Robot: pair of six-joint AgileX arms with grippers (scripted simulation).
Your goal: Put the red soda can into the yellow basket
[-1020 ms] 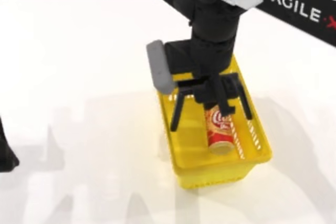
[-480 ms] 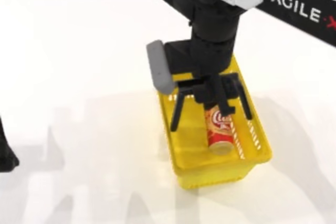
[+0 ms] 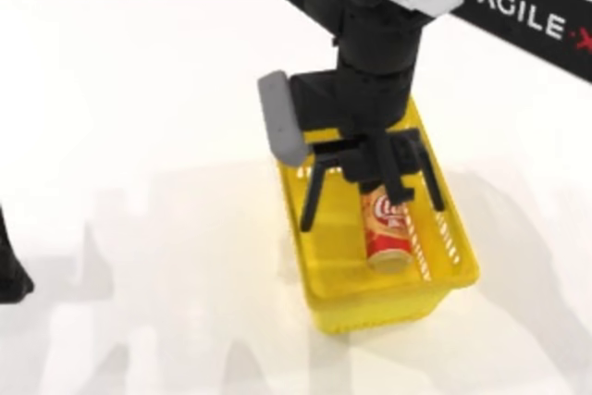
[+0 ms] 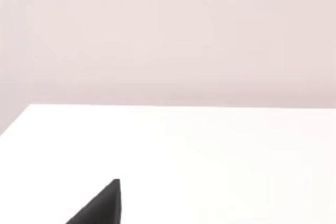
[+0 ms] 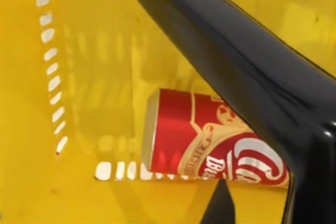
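The red soda can (image 3: pixel 386 233) lies on its side on the floor of the yellow basket (image 3: pixel 319 270), near its right wall, so the drop-off looks done. The right gripper (image 3: pixel 375 182) hangs just above the can's far end; whether it has let go I cannot tell. The can's cream script is unreadable; the arm reads "AGILE". The left gripper (image 4: pixel 100 208) is parked at the table's left edge.

Red soda can (image 3: pixel 386 228) inside yellow basket (image 3: pixel 319 270)
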